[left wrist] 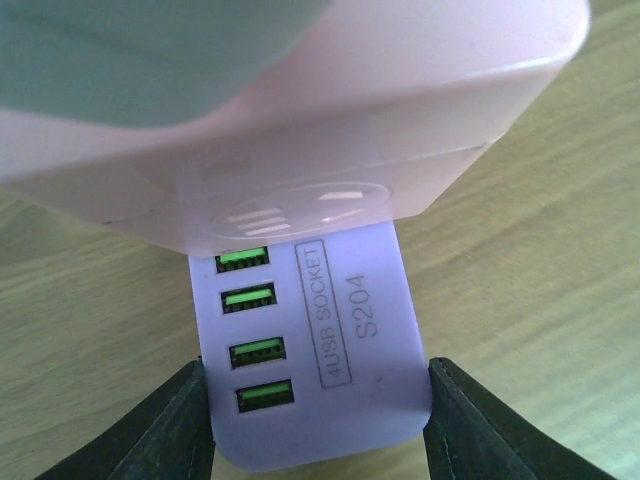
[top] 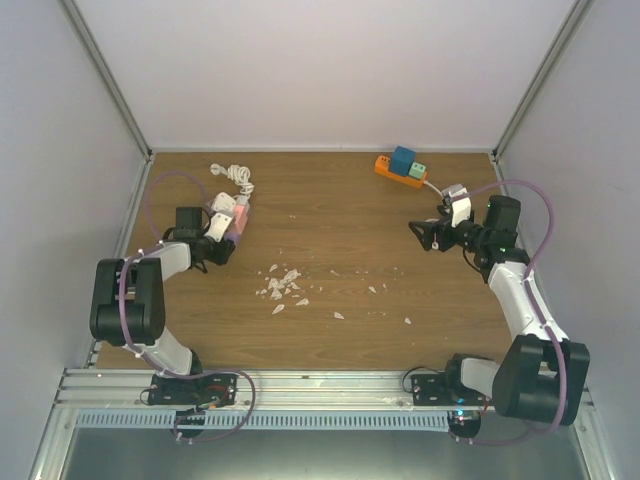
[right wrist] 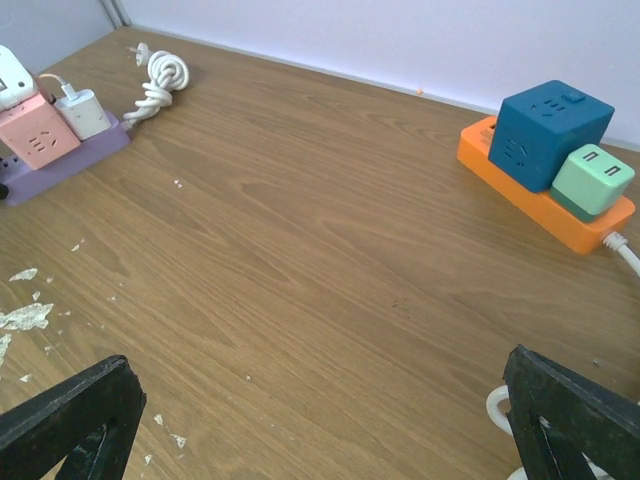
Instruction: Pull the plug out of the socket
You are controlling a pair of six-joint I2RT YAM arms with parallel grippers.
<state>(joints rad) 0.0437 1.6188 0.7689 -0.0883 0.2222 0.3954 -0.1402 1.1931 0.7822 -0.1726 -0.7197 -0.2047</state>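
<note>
The left end effector (left wrist: 315,425) clamped the purple socket strip (left wrist: 335,330) at the counter's (top: 340,230) left, pink plug (left wrist: 300,120) seated on it, while the right end effector (right wrist: 320,420) hung open well apart; an off-axis pull could have slipped the strip free.

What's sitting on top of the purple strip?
A pink adapter and a white charger, side by side. Beneath them the purple strip is covered; four USB ports show.
</note>
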